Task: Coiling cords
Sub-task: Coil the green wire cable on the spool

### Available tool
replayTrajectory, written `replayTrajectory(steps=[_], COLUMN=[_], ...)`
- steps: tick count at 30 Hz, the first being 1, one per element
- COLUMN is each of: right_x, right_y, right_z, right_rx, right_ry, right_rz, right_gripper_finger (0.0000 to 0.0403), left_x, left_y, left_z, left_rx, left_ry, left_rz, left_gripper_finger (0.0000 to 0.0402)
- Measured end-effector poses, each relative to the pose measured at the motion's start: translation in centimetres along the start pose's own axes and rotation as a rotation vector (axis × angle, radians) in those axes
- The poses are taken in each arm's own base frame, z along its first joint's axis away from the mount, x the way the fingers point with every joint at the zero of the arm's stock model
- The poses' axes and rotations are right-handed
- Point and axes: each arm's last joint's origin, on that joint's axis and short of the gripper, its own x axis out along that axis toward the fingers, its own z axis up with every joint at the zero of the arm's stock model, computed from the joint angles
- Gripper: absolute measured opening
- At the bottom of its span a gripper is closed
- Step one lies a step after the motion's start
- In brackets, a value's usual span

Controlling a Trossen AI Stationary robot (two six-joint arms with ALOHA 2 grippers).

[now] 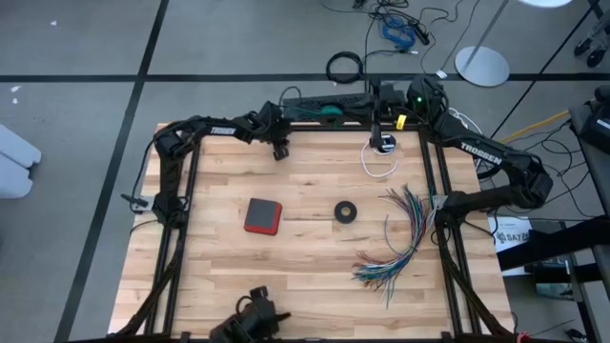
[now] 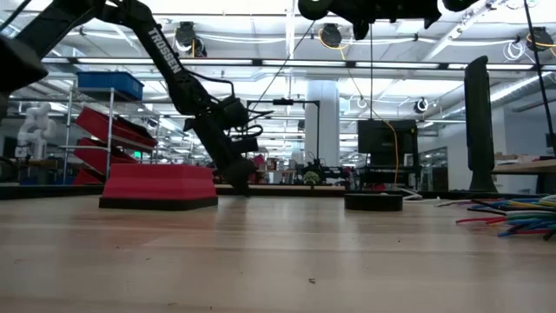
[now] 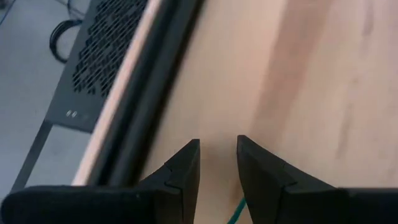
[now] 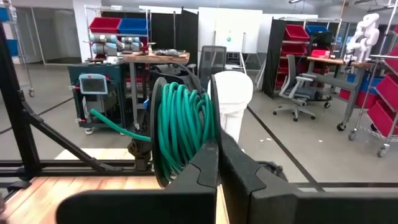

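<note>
The table (image 1: 315, 286) lay under both arms, which reached in along its 12 o'clock edge. The left arm stretched from its base at 10 o'clock along the far rail, its wrist bent down so the left gripper (image 1: 280, 151) pointed at the boards near 11 o'clock. Its fingers (image 3: 186, 165) stood apart just above the wood, with a teal strand showing in the gap between them. The right arm folded back from its base at 3 o'clock, elbow out past the table's edge, and carried the right gripper (image 4: 217, 149) high by the rail at about 1 o'clock. Its fingers were pressed together and held level. The teal cord (image 4: 180, 124) hung in a tight coil right at those fingertips, over the rail at 12 o'clock; whether the tips pinched it could not be told. The wires (image 1: 405, 238) fanned out at 4 o'clock. The white cord (image 1: 378, 170) looped on the boards at 1 o'clock, joined to its round piece (image 1: 385, 144). A red box (image 1: 262, 216) sat left of centre, and a black ring (image 1: 346, 211) lay just right of centre
</note>
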Motion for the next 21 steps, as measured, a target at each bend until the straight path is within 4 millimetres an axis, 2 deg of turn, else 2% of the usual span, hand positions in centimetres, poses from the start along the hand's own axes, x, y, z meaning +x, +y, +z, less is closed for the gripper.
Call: replayTrajectory(steps=[11,21], right_x=[-2.3,-4.4], right_y=[1.8,3.3], right_z=[1.5,2.7], right_rx=[-0.035,-0.051], right_ry=[0.031,0.042], right_rz=[0.016,0.016], right_gripper_finger=[0.0,0.0], left_x=[-0.8,-1.5], left_y=[4.2,6.6], left_z=[-2.6,-4.5], left_rx=[-0.112,-0.159], left_ry=[0.019,0.021], left_rz=[0.031,0.033], left_gripper_finger=[0.0111,0.0111])
